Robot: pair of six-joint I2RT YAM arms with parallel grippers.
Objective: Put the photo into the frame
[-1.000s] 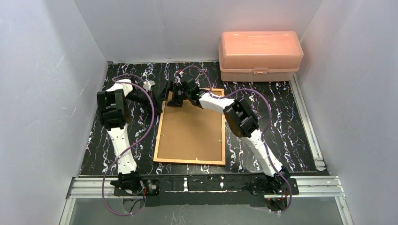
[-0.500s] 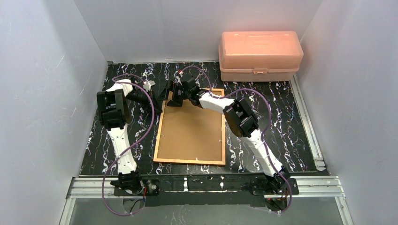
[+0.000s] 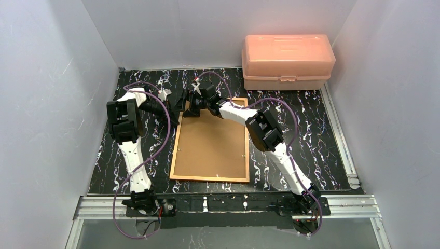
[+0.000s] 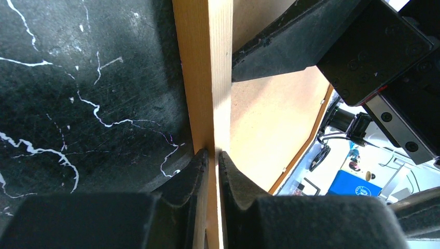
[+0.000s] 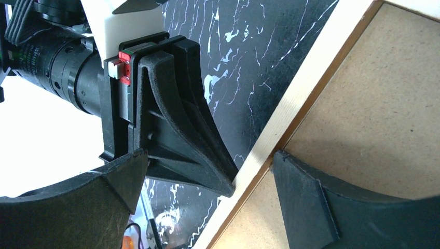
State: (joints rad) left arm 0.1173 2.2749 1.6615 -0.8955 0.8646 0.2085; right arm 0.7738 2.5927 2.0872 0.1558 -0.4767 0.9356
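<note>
- White walls (image 3: 46,104) close in a black marbled desk (image 3: 321,135) on the left, far and right sides, and metal rails run along its near and right edges.
- A pink plastic box (image 3: 287,61) sits shut in the far right corner, well apart from everything else, with a broad strip of bare desk between it and the near rail.
- The frame (image 3: 207,178) lies flat at the middle of the desk, its long sides running front to back. Its near rail is close to the desk's near edge and its far rail is short of the back wall.
- A brown backing board (image 3: 212,145) fills the frame from rail to rail.
- The right arm (image 3: 283,153) reaches diagonally over the frame's far right part, while the left arm (image 3: 129,150) takes up the narrower strip of desk to the frame's left.
- Both arms meet at the frame's far left corner, where room is tightest.
- The right gripper (image 5: 210,154) stands wide open and holds nothing as it straddles the left rail. One of its fingers (image 5: 321,207) is over the backing board and the other is out over the desk. Whether the finger over the board touches it cannot be told.
- The left gripper (image 4: 211,153) is closed to a thin gap and has its tips against the outer edge of the frame's light wooden left rail, just beside the open right gripper.
</note>
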